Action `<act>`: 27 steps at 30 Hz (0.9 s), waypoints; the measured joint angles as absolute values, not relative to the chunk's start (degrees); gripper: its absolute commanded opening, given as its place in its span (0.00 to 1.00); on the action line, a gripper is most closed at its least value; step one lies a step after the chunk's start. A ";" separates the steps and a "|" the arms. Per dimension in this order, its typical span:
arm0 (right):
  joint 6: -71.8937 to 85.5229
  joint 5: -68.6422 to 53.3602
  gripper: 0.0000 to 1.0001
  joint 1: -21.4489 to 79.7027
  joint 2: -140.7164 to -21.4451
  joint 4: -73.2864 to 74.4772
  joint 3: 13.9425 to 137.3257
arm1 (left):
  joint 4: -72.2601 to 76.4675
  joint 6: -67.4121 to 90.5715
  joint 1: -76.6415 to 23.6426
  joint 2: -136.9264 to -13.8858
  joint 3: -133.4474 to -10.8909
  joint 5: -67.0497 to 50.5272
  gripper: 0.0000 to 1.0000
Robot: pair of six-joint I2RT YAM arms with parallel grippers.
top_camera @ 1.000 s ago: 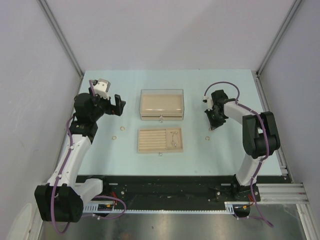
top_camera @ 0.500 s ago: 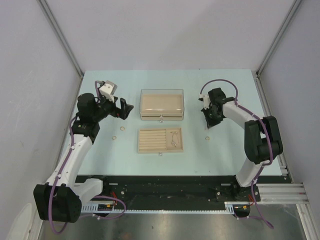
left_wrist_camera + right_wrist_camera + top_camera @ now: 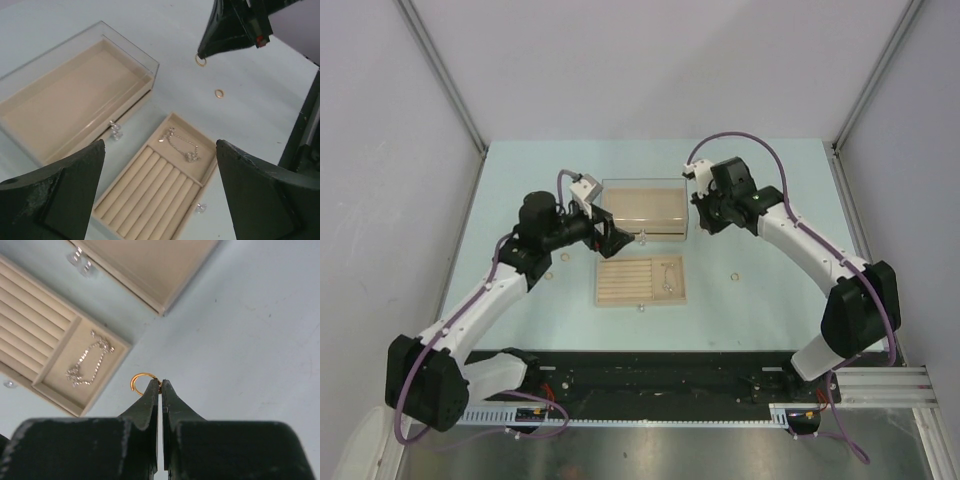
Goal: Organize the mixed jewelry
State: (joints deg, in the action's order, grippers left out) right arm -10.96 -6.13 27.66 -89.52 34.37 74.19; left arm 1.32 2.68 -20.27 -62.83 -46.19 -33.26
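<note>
My right gripper [image 3: 160, 382] is shut on a small gold ring [image 3: 141, 381], pinched by its edge at the fingertips and held above the table. From above, the right gripper [image 3: 704, 224] hangs beside the right end of the clear-lidded beige box [image 3: 643, 208]. A silvery chain [image 3: 181, 145] lies in the end compartment of the beige slotted tray [image 3: 150, 200]. A second gold ring [image 3: 219, 93] lies on the table right of the tray, and another gold ring [image 3: 549, 273] lies left of it. My left gripper [image 3: 608, 240] is open near the front left of the box, holding nothing.
The tray [image 3: 640, 281] sits in front of the box, its small knob [image 3: 199, 208] toward the arms. The box drawer has a knob [image 3: 116, 130] too. Grey walls close in the table on three sides.
The right gripper shut on a gold ring at the right of the table and carried it left toward the box. The left arm swung right, to near the front left of the box.
</note>
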 measured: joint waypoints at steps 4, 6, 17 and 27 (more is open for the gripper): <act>-10.96 -6.00 0.00 30.11 -89.54 33.26 79.02 | 1.63 4.64 -23.90 -67.70 -47.99 -33.19 0.96; -10.66 -6.13 0.00 31.44 -89.54 32.34 81.58 | 1.89 5.72 -25.61 -69.73 -49.63 -33.21 0.94; -6.98 -3.97 0.00 34.85 -89.56 29.93 86.17 | 8.91 13.89 -28.34 -76.47 -55.00 -29.54 0.77; -4.25 0.73 0.00 37.06 -89.56 29.47 86.17 | 12.93 21.74 -28.53 -80.68 -56.86 -27.29 0.70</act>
